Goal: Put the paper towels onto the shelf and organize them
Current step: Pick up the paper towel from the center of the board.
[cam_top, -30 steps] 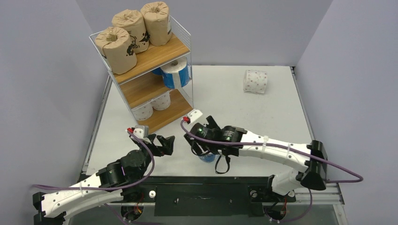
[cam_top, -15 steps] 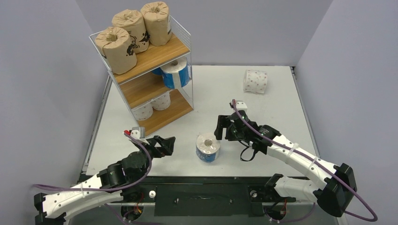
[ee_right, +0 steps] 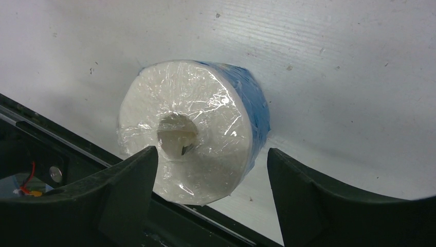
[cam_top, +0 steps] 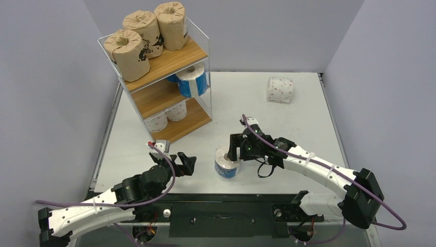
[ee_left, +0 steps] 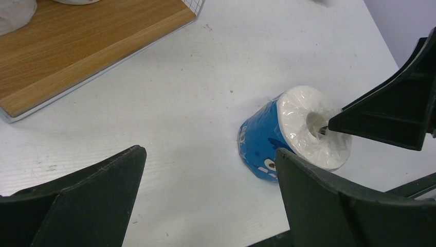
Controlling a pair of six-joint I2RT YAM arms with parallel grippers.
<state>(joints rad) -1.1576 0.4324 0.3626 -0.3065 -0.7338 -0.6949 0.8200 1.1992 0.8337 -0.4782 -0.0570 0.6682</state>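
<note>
At the far left of the counter (cam_top: 257,103) stands the wire shelf (cam_top: 175,59). Its top board carries three brown-wrapped rolls (cam_top: 128,54) standing on end in a row, the middle board holds a blue-and-white roll (cam_top: 193,81) at its right end, and the bottom board holds two white rolls (cam_top: 176,110) side by side. In front of the shelf, towards the near edge, the left pincer (cam_top: 186,163) hangs well above the counter with its fingers spread about as wide as they go and nothing between them; its own camera looks between the fingers across bare counter at the blue-wrapped roll (ee_left: 288,134), which stands apart from them to the right. That roll (cam_top: 227,163) rests on its blue end on the counter near the front edge, between the two arms, with its white end and core hole facing up. The right pincer (cam_top: 232,149) comes at it from the right and sits just above its far side, fingers well apart. Seen from the right wrist, the roll's white end (ee_right: 195,128) fills the gap between the two fingers (ee_right: 308,206), which frame it on either side without closing on it; whether either finger touches the wrapper cannot be told. Well away at the far right of the counter a white dotted roll (cam_top: 279,89) lies alone on its side.
</note>
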